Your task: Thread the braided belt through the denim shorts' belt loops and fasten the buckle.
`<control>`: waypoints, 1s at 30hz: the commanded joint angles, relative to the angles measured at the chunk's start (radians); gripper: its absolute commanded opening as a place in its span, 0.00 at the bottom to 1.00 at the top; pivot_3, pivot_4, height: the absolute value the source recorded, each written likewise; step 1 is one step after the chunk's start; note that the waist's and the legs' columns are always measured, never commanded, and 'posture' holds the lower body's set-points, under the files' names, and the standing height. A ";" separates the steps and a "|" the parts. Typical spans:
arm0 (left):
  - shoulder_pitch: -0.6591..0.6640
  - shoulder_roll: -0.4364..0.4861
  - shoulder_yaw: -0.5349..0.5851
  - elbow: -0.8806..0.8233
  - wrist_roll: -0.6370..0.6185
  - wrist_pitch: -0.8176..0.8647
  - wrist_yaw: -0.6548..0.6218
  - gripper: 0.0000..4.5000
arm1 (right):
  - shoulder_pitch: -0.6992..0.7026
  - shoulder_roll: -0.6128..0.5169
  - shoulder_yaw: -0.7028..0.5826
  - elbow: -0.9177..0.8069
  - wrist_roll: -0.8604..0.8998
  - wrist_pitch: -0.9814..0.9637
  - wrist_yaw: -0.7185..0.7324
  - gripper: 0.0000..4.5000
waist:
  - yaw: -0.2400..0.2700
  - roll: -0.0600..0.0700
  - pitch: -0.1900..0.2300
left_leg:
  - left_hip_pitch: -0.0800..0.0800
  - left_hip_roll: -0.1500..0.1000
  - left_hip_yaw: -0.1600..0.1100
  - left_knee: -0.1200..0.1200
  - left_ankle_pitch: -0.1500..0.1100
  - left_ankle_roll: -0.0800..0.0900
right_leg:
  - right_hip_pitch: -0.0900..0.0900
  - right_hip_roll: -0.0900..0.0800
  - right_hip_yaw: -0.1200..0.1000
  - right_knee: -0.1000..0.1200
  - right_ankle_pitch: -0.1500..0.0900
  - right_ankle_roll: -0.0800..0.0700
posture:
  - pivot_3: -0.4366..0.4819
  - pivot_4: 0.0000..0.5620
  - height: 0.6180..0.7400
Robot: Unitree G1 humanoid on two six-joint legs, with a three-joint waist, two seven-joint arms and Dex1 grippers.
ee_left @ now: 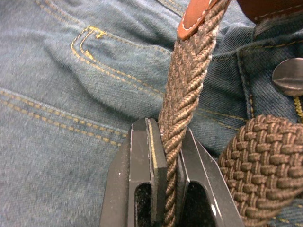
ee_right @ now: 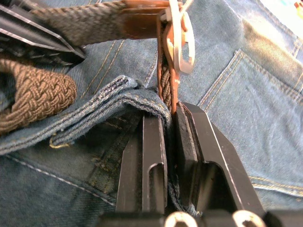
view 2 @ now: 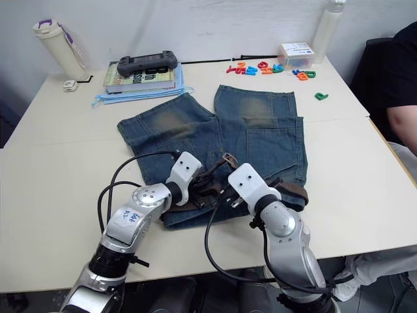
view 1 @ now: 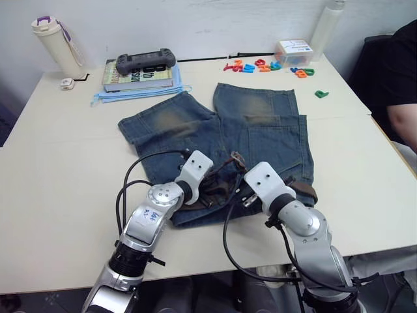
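The denim shorts [view 1: 260,130] lie flat on the table, waistband toward me. Along the waistband runs the braided belt [view 1: 301,190], dark brown. My left gripper [ee_left: 168,130] is shut on the woven strap just below its tan leather tip [ee_left: 196,16]. In the right wrist view my right gripper [ee_right: 171,111] is shut on the belt right under the silver buckle [ee_right: 180,38], pinching a fold of denim waistband [ee_right: 109,101] with it. The leather tip reaches the buckle. Both grippers meet at mid-waistband [view 1: 225,182]. I cannot make out the belt loops.
At the table's far side lie a book with a game controller [view 1: 144,63], a blue face mask [view 1: 130,95], a bottle [view 1: 55,45], coloured letters [view 1: 260,65] and a small box [view 1: 293,49]. A person's arm [view 1: 401,120] is at the right edge.
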 commanded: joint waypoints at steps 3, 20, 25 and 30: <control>-0.060 -0.044 -0.041 0.029 0.008 -0.073 -0.022 0.00 | -0.013 -0.071 0.078 -0.049 0.033 -0.060 0.061 0.01 | 0.007 0.000 0.000 | 0.000 0.000 0.000 0.000 0.000 0.000 | 0.000 0.000 0.000 0.000 0.000 0.000 | 0.48 0.27 0.73; -0.045 -0.046 -0.091 0.017 0.009 -0.199 -0.127 0.00 | -0.033 -0.109 0.097 -0.051 0.072 -0.029 0.117 0.01 | 0.008 0.000 0.000 | 0.000 0.000 0.000 0.001 0.000 0.001 | 0.001 0.000 0.000 -0.001 0.000 0.001 | 0.48 0.27 0.73; -0.013 -0.036 -0.057 0.018 0.005 -0.207 -0.137 0.00 | -0.027 -0.060 0.049 -0.077 0.159 -0.033 0.138 0.01 | 0.007 0.000 0.000 | 0.000 0.000 0.000 0.001 0.000 0.001 | 0.001 0.000 0.000 -0.001 0.001 0.001 | 0.48 0.27 0.73; 0.011 -0.011 -0.022 0.015 0.005 -0.210 -0.152 0.00 | -0.006 -0.035 -0.058 -0.120 0.327 -0.026 0.218 0.01 | 0.007 0.000 0.000 | 0.000 0.000 0.000 0.001 0.000 0.001 | 0.001 0.000 0.000 -0.001 0.001 0.001 | 0.48 0.27 0.73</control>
